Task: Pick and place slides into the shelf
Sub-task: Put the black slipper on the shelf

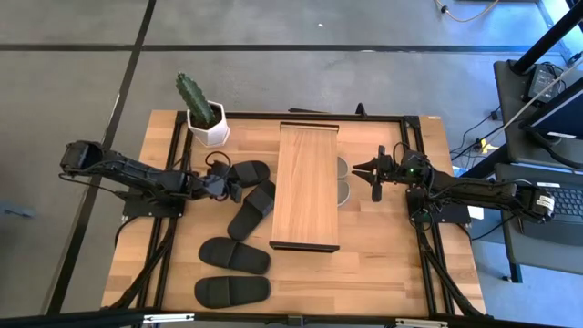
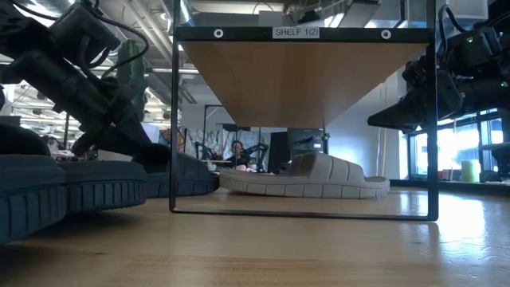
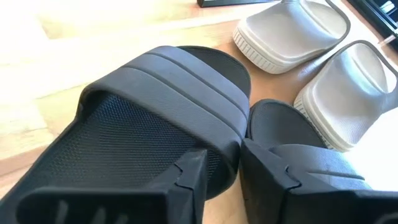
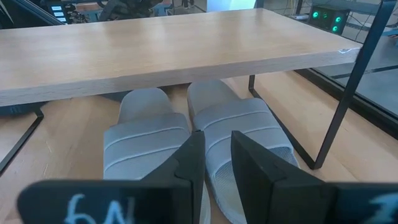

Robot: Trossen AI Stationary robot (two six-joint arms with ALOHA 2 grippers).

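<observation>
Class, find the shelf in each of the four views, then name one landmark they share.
High view: shelf, table centre.
Low view: plank overhead, thin frame around the middle.
Left wrist view: only a dark corner at the top edge.
Right wrist view: plank across the upper half.
Shared landmark: beige slides beneath it.

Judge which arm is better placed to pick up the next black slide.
Left, probably. The left gripper sits at the matte black rubber slide; the right gripper waits across the wood-topped shelf, beside the beige slides.

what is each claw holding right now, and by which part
The left claw is closing on the strap edge of a black slide, though a firm hold cannot be told. The right claw holds nothing, hovering above the two beige slides.
</observation>
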